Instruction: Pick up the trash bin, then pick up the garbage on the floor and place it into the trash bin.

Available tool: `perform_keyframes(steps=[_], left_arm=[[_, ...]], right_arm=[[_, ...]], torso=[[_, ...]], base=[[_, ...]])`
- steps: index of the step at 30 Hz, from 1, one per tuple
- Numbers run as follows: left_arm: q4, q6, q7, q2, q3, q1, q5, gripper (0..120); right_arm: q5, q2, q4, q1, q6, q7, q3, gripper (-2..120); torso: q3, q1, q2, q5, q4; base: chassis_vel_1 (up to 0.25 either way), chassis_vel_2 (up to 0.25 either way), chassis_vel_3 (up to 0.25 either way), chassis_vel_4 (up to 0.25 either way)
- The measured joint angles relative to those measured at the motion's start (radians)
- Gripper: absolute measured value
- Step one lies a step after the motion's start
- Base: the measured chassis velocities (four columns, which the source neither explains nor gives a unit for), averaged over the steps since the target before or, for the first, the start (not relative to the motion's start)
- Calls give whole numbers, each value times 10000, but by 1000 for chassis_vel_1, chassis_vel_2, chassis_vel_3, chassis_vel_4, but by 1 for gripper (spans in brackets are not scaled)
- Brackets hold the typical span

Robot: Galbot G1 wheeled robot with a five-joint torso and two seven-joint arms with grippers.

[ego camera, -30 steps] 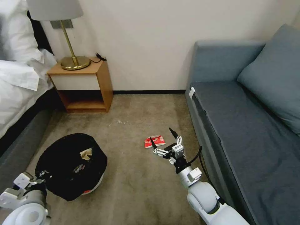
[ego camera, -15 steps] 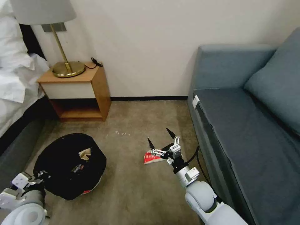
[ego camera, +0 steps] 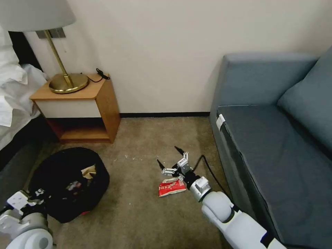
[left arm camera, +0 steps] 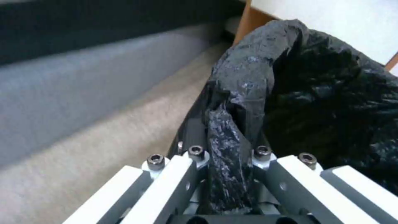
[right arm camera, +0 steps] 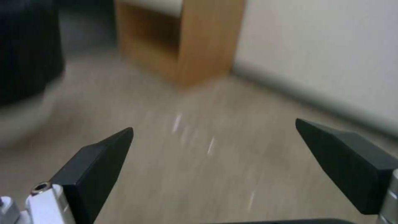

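Observation:
The trash bin (ego camera: 65,181), lined with a crinkly black bag, is tilted just off the carpet at the lower left. My left gripper (ego camera: 34,200) is shut on its near rim. In the left wrist view that gripper (left arm camera: 227,155) pinches a fold of the black bag (left arm camera: 248,93). Crumpled brown paper (ego camera: 88,171) and a dark wrapper (ego camera: 73,186) lie inside the bin. One piece of garbage, a red-and-white packet (ego camera: 172,187), lies flat on the carpet. My right gripper (ego camera: 169,156) hovers open just past it, with the packet under its wrist. Its black fingertips (right arm camera: 104,161) stand wide apart over bare carpet.
A grey-blue sofa (ego camera: 276,145) runs along the right, close to my right arm. A wooden nightstand (ego camera: 83,107) with a brass lamp (ego camera: 65,81) stands against the back wall. The bed's edge (ego camera: 14,162) borders the left. Open carpet (ego camera: 138,207) lies between bin and packet.
The whole head view has shifted, so the camera moved. My right gripper has gone forward from the packet's near side to beyond it. The left gripper still holds the bin.

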Motion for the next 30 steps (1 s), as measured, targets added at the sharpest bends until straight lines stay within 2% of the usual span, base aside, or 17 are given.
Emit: perform_keyframes(steps=[1,3,4,6,8,9,12,19,22,30], left_arm=[[0,0,0,0,0,0,0,6],[189,-626,342,-58,23,99,1047,6],[189,-626,342,-58,23,99,1047,6],[365,-1345,778,-137,61,232,2175,6],[487,-1775,1074,-203,71,276,2850,6],[487,-1775,1074,-203,71,276,2850,6],[724,-2416,1666,-328,135,344,3791,6],[842,-2596,1893,-393,183,394,3983,6],[908,-2592,1905,-393,212,378,3921,6],[924,-2396,1894,-405,244,295,3728,6]], right_arm=[[0,0,0,0,0,0,0,100],[129,-336,-284,454,-966,-664,-428,100],[129,-336,-284,454,-966,-664,-428,100],[121,-587,-779,1094,-1074,-933,-1091,100],[73,-602,-1045,1433,-1096,-953,-1387,100],[73,-602,-1045,1433,-1096,-953,-1387,100],[-186,-297,-1895,2065,-1100,-1017,-1816,100],[-398,192,-3340,2941,-1039,-1510,-2352,100],[-460,590,-4427,3252,-464,-2165,-2481,100],[-945,1010,-5460,3378,-238,-2840,-2359,98]], torso=[[0,0,0,0,0],[0,0,0,-1,-3],[0,0,0,-1,-3],[0,0,1,0,-3],[0,-1,0,0,-3],[0,-1,0,0,-3],[1,0,0,2,-2],[1,0,0,-1,-1],[1,0,0,0,-1],[1,0,0,-1,-2]], base=[[0,0,0,0],[0,0,0,0],[0,0,0,0],[0,0,0,0],[0,0,0,0],[0,0,0,0],[0,0,0,0],[0,0,0,0],[0,0,0,0],[0,0,0,0]])
